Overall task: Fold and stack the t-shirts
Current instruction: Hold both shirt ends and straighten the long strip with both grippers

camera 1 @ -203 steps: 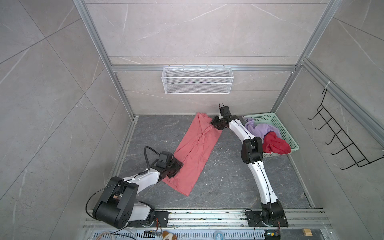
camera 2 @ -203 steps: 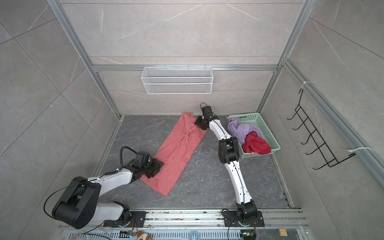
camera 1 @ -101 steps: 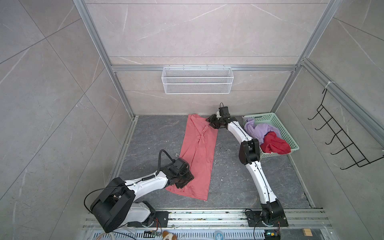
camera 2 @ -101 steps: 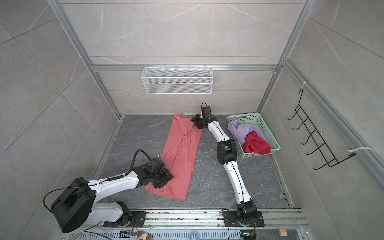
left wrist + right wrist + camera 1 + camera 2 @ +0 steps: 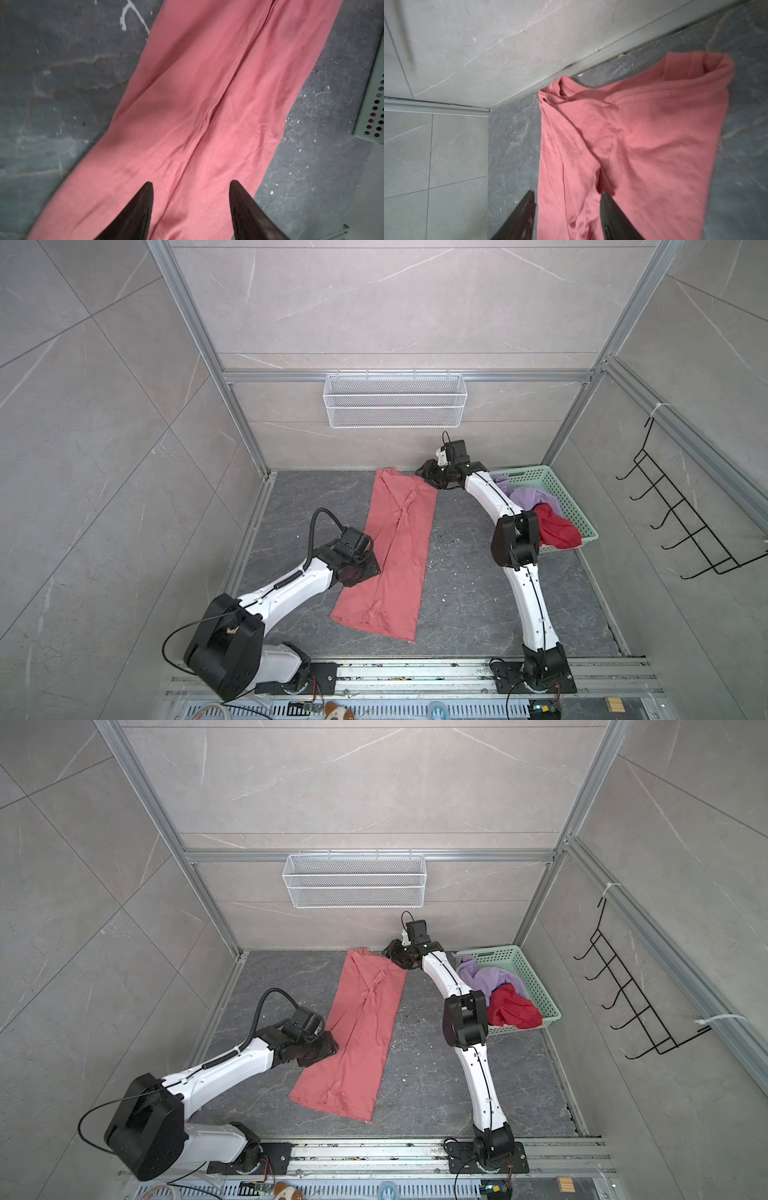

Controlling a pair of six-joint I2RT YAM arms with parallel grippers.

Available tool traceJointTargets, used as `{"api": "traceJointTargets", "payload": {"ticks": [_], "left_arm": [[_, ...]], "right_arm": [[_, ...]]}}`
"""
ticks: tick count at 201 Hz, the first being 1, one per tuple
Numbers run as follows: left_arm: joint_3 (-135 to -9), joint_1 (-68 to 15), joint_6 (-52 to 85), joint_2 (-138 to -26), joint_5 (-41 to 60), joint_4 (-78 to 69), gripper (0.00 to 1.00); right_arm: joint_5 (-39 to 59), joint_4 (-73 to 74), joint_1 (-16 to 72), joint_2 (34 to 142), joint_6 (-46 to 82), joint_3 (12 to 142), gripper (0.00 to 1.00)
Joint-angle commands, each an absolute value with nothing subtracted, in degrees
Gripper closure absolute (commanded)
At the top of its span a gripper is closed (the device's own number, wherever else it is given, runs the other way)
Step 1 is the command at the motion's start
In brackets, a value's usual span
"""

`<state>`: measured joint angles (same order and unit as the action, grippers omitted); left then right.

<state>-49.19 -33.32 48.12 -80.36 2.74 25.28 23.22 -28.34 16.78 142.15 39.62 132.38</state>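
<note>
Left gripper is low over the left long edge of the salmon-pink cotton t-shirt, nearer the hem than the collar. In the wrist view its black fingers stand apart. The cloth lies flat under and between them with nothing pinched, so it's released.

The pink tee is on the dark grey stone-look tabletop, folded lengthwise into a long narrow strip. It runs from the back wall toward the front rail, with the hem end at the front and skewed a bit left. There's a twisted crease down the middle, worst in the far half. The collar end is at the back wall, under the white wire-mesh shelf.

Right gripper is just above the tee's far right corner, not touching it. In the wrist view its fingers are apart with pink cloth running between them, and the ribbed collar and an open sleeve lie beyond. It's not gripping the cloth.

Right of that arm is the mint-green plastic lattice basket, by the right wall and well apart from the pink tee. A crumpled lilac t-shirt sits in its far half. A deep-red t-shirt is bunched in the near half, beside the arm's elbow. Neither is folded.
</note>
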Motion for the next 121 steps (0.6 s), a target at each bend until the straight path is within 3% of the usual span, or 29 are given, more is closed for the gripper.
{"api": "traceJointTargets", "payload": {"ticks": [1,50,121], "left_arm": [[-52.06,-31.92,37.95,-84.71,6.25,24.42,0.39],[-51.43,-30.89,36.95,-90.31,10.09,20.66,0.40],[-37.51,-32.21,48.27,-89.46,14.67,10.44,0.41]], "right_arm": [[18.55,-27.48,18.96,138.50,37.61,125.36,0.48],[14.48,-27.99,22.24,142.90,38.82,125.27,0.48],[9.75,-36.82,24.94,153.92,41.63,137.93,0.49]]}}
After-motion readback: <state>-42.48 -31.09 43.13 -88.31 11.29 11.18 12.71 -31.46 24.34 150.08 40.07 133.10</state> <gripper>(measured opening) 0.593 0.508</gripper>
